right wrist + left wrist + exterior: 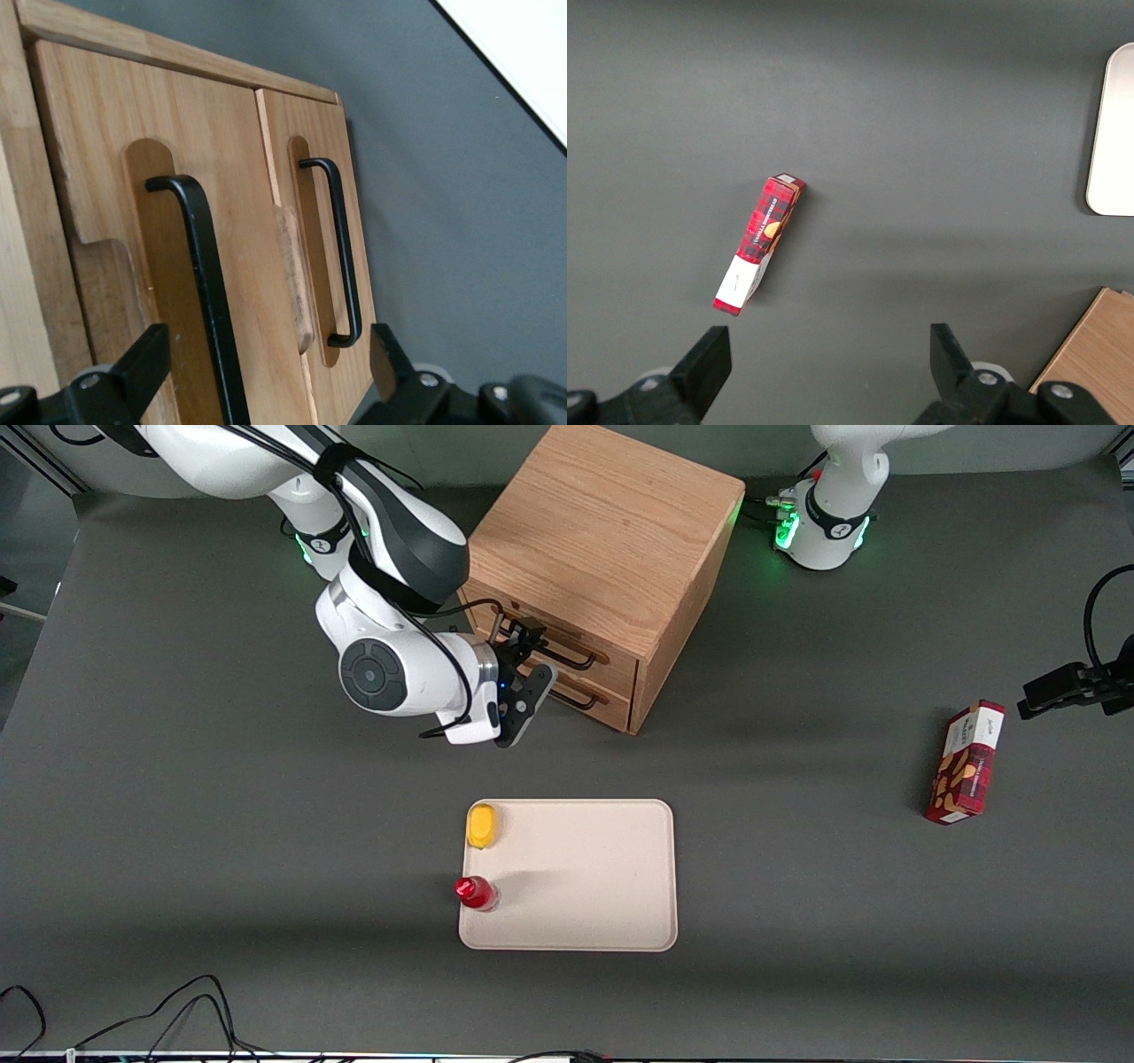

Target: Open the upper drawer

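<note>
Directly in front of the wooden cabinet [602, 540], the tool [524, 657] is hovering with its fingers [142, 363] spread apart, short of the upper drawer [168, 204]'s black wire handle [208, 301]. Advancing at roughly one o'clock in the front view until the bar sits between them, then closing before pulling straight out, looks best.

The upper drawer [567, 642] [151, 266] is the topmost of two in a boxy light-oak cabinet, fronted in the same pale wood with a thin black wire handle [199, 292] set over a rounded recess. It sits shut, flush with the cabinet face, directly above the lower drawer.
</note>
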Tool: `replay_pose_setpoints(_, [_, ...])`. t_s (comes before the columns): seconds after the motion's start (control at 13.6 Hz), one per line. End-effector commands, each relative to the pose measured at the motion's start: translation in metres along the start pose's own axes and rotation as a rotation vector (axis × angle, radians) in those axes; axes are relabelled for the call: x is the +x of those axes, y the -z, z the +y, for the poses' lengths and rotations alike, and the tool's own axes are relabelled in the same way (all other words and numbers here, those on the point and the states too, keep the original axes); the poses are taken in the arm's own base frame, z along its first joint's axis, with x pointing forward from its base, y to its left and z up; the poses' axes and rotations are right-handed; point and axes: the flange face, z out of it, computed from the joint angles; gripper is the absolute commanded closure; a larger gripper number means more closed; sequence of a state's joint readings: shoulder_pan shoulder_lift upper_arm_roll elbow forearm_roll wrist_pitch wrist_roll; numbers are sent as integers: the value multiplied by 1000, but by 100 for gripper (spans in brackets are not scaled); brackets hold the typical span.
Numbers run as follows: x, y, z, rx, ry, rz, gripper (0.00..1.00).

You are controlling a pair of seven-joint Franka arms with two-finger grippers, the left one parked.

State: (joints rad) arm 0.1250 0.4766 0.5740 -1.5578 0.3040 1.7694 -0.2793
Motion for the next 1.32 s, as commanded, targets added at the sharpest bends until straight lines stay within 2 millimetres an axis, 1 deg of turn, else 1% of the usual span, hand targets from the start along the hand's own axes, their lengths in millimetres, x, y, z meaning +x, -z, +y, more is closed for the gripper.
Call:
replay_pose_setpoints(0.0, [-2,-11,-7,-27,9,3,0])
replay_pose_setpoints(0.22, [-2,-21,-1,-49,7,12,0])
replay_pose_setpoints(0.37, [-2,-31,-5,-53,15,10,0])
replay_pose_setpoints(0.59, [0,-33,-2,-59,15,15,0])
replay_pose_setpoints(0.73, [0,-34,5,-81,20,8,0])
replay_pose_setpoints(0.88, [3,-28,14,-79,13,21,0])
replay_pose_setpoints(1.03, [8,-15,33,-88,1,43,0])
replay_pose_setpoints(1.1, [11,-6,35,-110,5,55,0])
replay_pose_setpoints(1.25, [18,3,45,-118,4,70,0])
